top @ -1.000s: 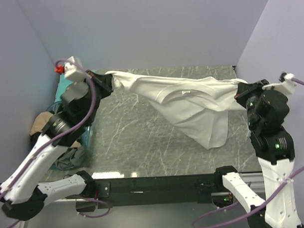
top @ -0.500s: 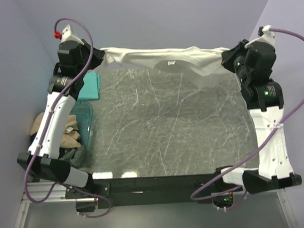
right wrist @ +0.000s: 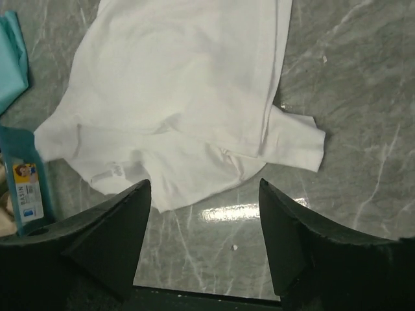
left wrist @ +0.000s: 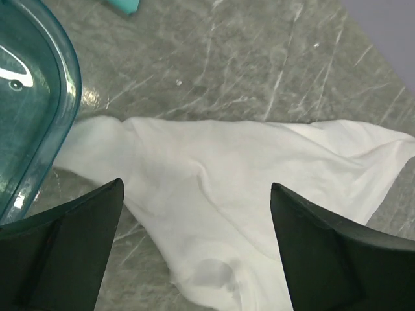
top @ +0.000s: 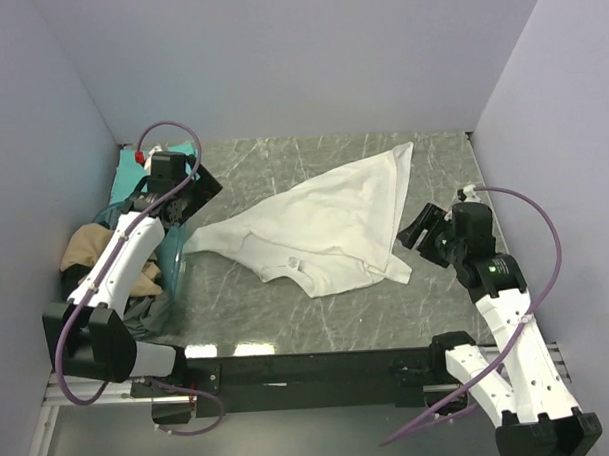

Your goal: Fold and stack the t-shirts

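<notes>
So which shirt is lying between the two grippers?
The white t-shirt, spread mid-table; the teal one sits at the far-left corner, the tan one bunched at the bin.

A label (right wrist: pixel 26 189) on the blue plastic bin (right wrist: pixel 15 144) reads "BASIN"; its smaller print is too small to read.

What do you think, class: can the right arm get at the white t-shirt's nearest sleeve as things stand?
Probably yes. The right hand is open and close to the white t-shirt; the sleeve lies flat on the table, with nothing on it or between.
</notes>
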Available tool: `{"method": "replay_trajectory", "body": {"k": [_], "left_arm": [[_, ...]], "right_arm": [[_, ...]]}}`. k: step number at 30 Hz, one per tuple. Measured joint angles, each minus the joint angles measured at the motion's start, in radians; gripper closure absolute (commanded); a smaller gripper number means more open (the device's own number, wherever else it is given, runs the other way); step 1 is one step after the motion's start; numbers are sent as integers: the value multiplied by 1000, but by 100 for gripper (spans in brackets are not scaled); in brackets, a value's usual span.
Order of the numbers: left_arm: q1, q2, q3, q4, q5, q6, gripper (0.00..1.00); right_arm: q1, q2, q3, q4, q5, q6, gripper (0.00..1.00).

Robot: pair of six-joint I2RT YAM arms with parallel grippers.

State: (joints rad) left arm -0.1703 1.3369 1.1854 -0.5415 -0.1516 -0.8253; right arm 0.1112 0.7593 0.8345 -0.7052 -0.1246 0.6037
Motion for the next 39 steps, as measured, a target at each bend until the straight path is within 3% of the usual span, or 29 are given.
{"method": "replay_trajectory", "body": {"k": [9,13,20,26,32,39], "left_arm": [[-35,26,-28,46,60,-8,1],[-147,72,-76,80,76,-8,0],[-348,204,-157,90,82,-17,1],[-340,204,-225,101,75,-42,1],[-339,156,-258,108,54,-55,1],[-339,105,-277,109,2,-56,1]], "right_arm": [[0,56,0,79,58,-25,24],[0,183,4,157,51,-36,18],[72,412,16,239,67,-70,18],[235,571,16,254,153,-71,22],[293,705,16,235,211,-69,28],[308,714,12,203,277,-70,33]]}}
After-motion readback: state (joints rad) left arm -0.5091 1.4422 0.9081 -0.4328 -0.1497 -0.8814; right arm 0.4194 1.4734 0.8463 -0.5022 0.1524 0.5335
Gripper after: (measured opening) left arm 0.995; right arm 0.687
